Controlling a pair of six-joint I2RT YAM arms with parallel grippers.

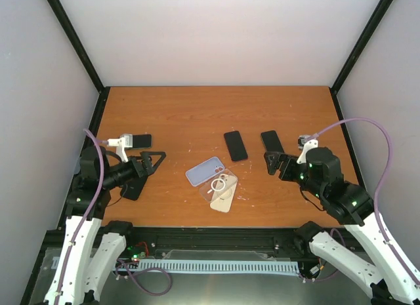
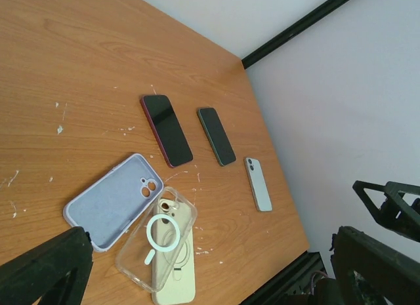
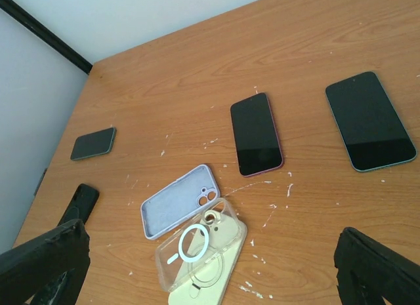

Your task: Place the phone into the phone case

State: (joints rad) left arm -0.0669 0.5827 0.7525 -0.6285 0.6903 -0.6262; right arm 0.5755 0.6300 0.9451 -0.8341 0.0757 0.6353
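Several phones lie flat on the wooden table. A red-edged phone [image 1: 235, 145] [image 3: 256, 133] is face up at the centre, and a green-edged phone [image 1: 272, 142] [image 3: 369, 121] lies just right of it. A pale phone [image 2: 258, 183] lies face down further right. A dark phone [image 1: 139, 141] [image 3: 93, 143] rests at the left. A lavender phone case [image 1: 205, 171] [image 2: 115, 200] lies hollow side up. A clear case [image 1: 220, 184] [image 3: 197, 252] overlaps a cream case [image 1: 224, 199]. My left gripper [image 1: 146, 172] [image 2: 210, 279] and right gripper [image 1: 279, 164] [image 3: 210, 285] are open, empty, either side of the cases.
Black frame posts [image 1: 75, 39] and white walls enclose the table on three sides. White scuffs [image 3: 262, 187] mark the wood around the cases. The table's front edge [image 1: 216, 227] runs just in front of the cream case, with the arm bases below it.
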